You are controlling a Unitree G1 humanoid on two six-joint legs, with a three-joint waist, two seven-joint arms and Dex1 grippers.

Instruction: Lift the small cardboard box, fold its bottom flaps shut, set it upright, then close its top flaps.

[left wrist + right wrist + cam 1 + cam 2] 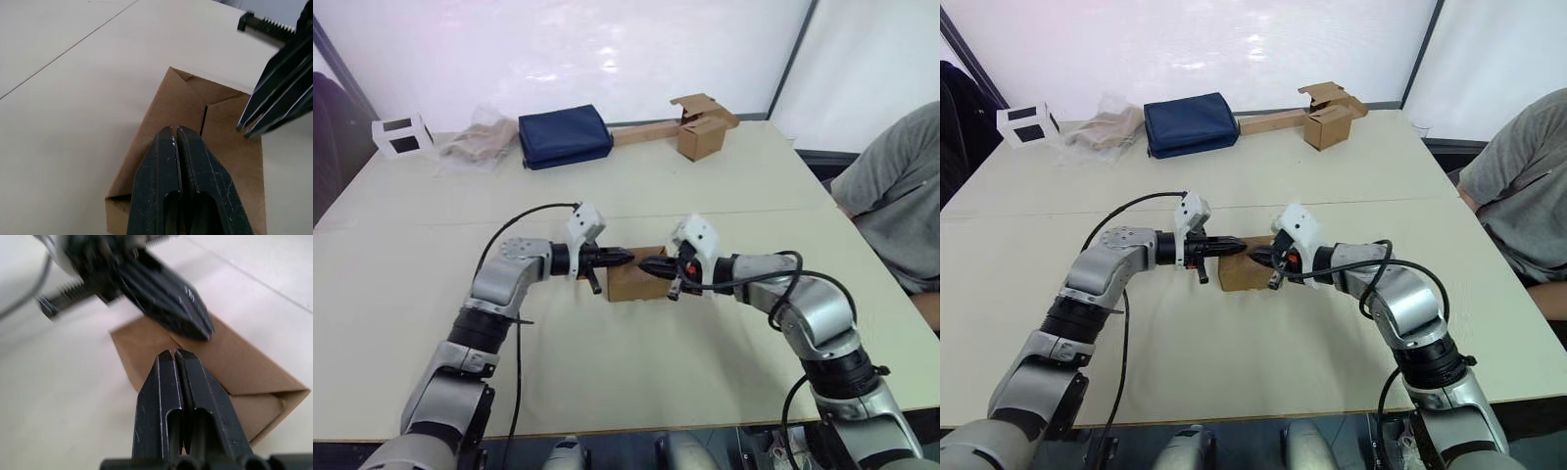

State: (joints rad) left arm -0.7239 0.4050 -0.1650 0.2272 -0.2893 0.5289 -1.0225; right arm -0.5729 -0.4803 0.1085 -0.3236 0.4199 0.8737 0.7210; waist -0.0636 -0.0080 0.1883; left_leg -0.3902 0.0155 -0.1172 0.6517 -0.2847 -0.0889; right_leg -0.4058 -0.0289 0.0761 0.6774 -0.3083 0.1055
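Inspecting the centre of the pale table [636, 392], we find the small plain brown corrugated cardboard box [628, 284] standing upright directly beneath and between both grippers, its long axis running from one gripper toward the other. Our left gripper [619, 258] has its two black fingers pressed together with nothing between them, tips lying over the near end of the folded top flaps [195, 117]. Our right gripper [650, 265] is likewise closed and empty, meeting it from the opposite side over the same surface. In the left wrist view the flaps lie flat with a short dark slit and diagonal creases just ahead of the fingertips [176, 134]; we cannot confirm whether either tip actually touches the cardboard or hovers just above it. Both arms are about equally near the box, so neither holds an advantage. We judge the task to be in its closing stage, with any further pressing directed straight down onto the seam below the tips; the chief risk is the two fingertip sets colliding, as they stand very close. Well beyond both grippers, along the far edge, sit a second brown box with a long cardboard strip [700, 132], a dark blue fabric pouch [564, 136], crumpled clear plastic [475, 142] and a small white cube [401, 135]. A person's grey sleeve [896, 186] is beyond the right arm. Nothing obstructs the work.
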